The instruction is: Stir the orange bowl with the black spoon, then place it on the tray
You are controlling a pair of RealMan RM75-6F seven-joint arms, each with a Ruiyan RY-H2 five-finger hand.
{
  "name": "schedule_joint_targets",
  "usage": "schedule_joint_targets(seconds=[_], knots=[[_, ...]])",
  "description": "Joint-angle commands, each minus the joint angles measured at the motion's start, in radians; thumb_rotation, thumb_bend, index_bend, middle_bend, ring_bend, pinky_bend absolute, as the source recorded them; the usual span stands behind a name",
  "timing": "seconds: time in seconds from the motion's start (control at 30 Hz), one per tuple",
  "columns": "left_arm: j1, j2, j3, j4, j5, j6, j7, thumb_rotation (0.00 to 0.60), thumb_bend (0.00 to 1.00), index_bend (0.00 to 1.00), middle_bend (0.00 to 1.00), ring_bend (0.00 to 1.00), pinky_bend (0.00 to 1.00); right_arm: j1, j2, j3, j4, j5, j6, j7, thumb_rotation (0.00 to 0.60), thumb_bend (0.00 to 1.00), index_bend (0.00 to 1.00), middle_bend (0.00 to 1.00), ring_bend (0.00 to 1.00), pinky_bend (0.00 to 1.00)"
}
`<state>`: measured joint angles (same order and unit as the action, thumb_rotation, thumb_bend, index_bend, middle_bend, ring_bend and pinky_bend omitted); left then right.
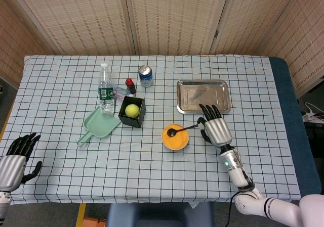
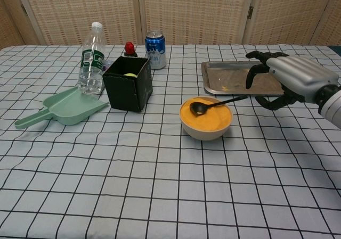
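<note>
So we've got the black spoon (image 1: 181,130) sitting in the orange bowl (image 1: 175,138), scoop end inside and the handle leaning out over the rim toward the tray (image 1: 203,96), which sits just behind on the checkered bench (image 1: 152,176). The right hand (image 1: 215,128) is just beside the handle tip, fingers loosely spread, holding nothing. Left hand (image 1: 14,159) is way off at the near-left bench edge, fingers apart and empty too.
</note>
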<state>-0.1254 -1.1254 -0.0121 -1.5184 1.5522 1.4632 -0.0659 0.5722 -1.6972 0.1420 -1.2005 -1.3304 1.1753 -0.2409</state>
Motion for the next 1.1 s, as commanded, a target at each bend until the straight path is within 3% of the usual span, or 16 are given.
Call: schedule_joint_targets(seconds=[0.03,0.2,0.33,0.63,0.7,1.1], knots=[[0.0,0.0,0.0,0.001,-0.002,-0.001,0.0,0.6,0.45,0.0,0.0,0.0,0.08,-0.01,-0.068,-0.013,0.105,-0.043,0.035,0.075,0.6,0.36,0.43,0.0,0.0,0.0],[-0.001,0.001,-0.002,0.001,-0.007,-0.004,-0.001,0.6,0.45,0.0,0.0,0.0,0.08,0.002,-0.128,0.002,0.195,-0.064,0.052,0.119,0.6,0.36,0.45,0.0,0.0,0.0],[-0.002,0.001,-0.004,0.005,-0.012,-0.008,-0.006,0.6,0.45,0.0,0.0,0.0,0.08,0.025,-0.135,0.025,0.205,-0.047,0.007,0.135,0.6,0.36,0.47,0.0,0.0,0.0],[-0.003,0.0,-0.004,0.01,-0.012,-0.01,-0.011,0.6,0.45,0.0,0.0,0.0,0.08,0.055,-0.096,0.066,0.147,0.002,-0.068,0.103,0.6,0.36,0.48,0.0,0.0,0.0],[0.007,0.023,0.003,-0.056,-0.016,-0.005,0.036,0.6,0.45,0.0,0.0,0.0,0.08,0.059,-0.084,0.071,0.126,0.013,-0.085,0.093,0.6,0.36,0.48,0.0,0.0,0.0],[-0.007,0.001,-0.005,0.0,-0.025,-0.025,-0.002,0.6,0.45,0.0,0.0,0.0,0.08,0.079,-0.019,0.09,0.017,0.107,-0.176,-0.015,0.6,0.36,0.48,0.0,0.0,0.0]])
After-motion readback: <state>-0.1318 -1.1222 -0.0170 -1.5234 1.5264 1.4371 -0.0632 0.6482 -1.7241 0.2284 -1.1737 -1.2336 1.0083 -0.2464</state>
